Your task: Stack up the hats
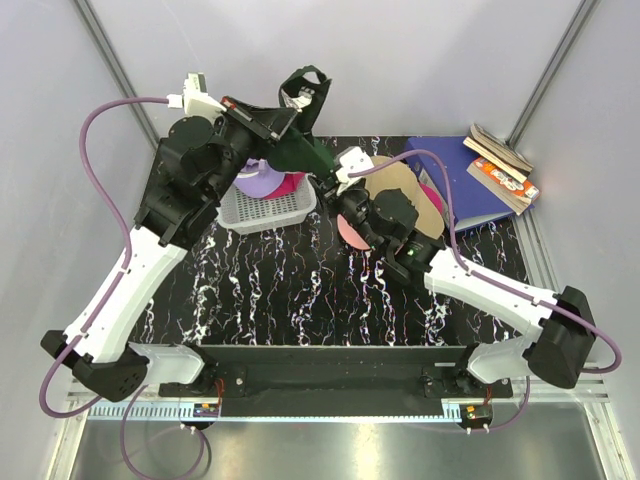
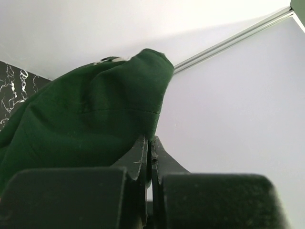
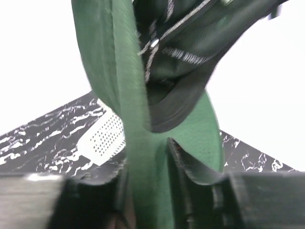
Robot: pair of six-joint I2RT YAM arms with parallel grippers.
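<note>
Top view: my left gripper (image 1: 292,128) and right gripper (image 1: 328,178) meet at the upper middle of the frame. Both are on one dark green cap (image 1: 300,152), held above the far edge of the black marble table (image 1: 280,290). Just left and below it, one grey mesh basket (image 1: 268,212) holds a lavender cap (image 1: 256,181) and a magenta cap (image 1: 291,182). Right of centre lie a tan cap (image 1: 398,184) and a pink cap (image 1: 351,229), with a blue folder (image 1: 455,175) and books (image 1: 503,165) at the table's right edge. Bare marble lies open at lower centre.

Left wrist: my jaws are pinched narrow on the cap's green fabric, and a scrap of white stitching shows on top.

Right wrist: my jaws clamp the green brim. The inner label's writing is too blurred to read.
</note>
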